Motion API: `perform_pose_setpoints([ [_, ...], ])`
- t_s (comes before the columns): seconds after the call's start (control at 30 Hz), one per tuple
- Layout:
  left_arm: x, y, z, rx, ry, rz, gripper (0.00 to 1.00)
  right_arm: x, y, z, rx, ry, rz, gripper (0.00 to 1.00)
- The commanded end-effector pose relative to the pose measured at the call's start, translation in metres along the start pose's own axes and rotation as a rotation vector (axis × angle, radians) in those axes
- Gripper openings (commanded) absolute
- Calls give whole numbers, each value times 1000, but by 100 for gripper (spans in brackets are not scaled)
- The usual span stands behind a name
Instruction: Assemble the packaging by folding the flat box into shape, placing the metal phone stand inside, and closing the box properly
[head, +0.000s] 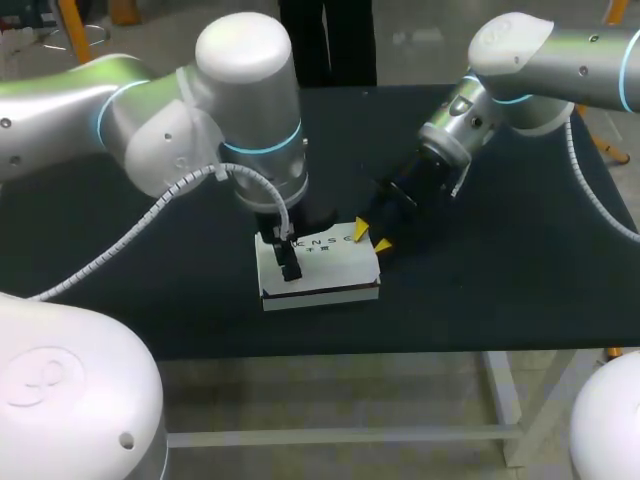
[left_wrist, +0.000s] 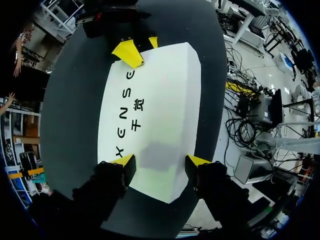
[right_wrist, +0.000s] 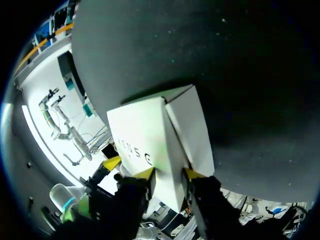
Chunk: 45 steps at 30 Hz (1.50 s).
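On dark table (head: 520, 290), left end effector (left_wrist: 161, 162) spread over box (head: 330, 268), right end effector (head: 371, 237) pinching it

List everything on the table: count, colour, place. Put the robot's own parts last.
box: one, white with dark print on top, not fully closed, lying flat near the table's front middle.
table: one, black top, under the box.
left arm: one, silver-white, comes in from the left and ends above the box's left end.
right arm: one, silver-white, comes in from the right and slopes down to the box's right end.
left hand: one, black with yellow tips, open, tips at the box's left end.
right hand: one, black with yellow tips, closed on the box's right end.
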<state>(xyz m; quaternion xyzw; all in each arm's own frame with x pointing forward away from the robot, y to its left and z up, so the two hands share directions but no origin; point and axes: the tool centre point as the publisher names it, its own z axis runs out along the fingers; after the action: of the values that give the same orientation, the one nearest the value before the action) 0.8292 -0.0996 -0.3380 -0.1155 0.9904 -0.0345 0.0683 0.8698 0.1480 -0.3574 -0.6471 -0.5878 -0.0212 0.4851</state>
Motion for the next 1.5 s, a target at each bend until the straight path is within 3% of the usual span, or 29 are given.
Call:
perform_pose_setpoints([
  [0.03, 6, -2, 2, -5, -28, 2, 70, 1, 3, -1, 8, -1, 0, 39],
  [0.33, 3, -5, 6, -23, -83, -7, 68, 1, 3, -1, 8, -1, 0, 39],
  [0.47, 0, -8, 7, -34, -120, -28, 71, 1, 3, -1, 8, -1, 0, 40],
  [0.73, -6, -10, 11, -38, -177, -55, 50, 1, 3, -1, 8, -1, 0, 39],
  [0.9, -7, -10, 13, -47, -208, -68, 44, 1, 3, -1, 8, -1, 0, 38],
  [1.5, 1, -11, 17, -57, -271, -20, 38, 0, 1, 0, 7, -3, -4, 38],
])
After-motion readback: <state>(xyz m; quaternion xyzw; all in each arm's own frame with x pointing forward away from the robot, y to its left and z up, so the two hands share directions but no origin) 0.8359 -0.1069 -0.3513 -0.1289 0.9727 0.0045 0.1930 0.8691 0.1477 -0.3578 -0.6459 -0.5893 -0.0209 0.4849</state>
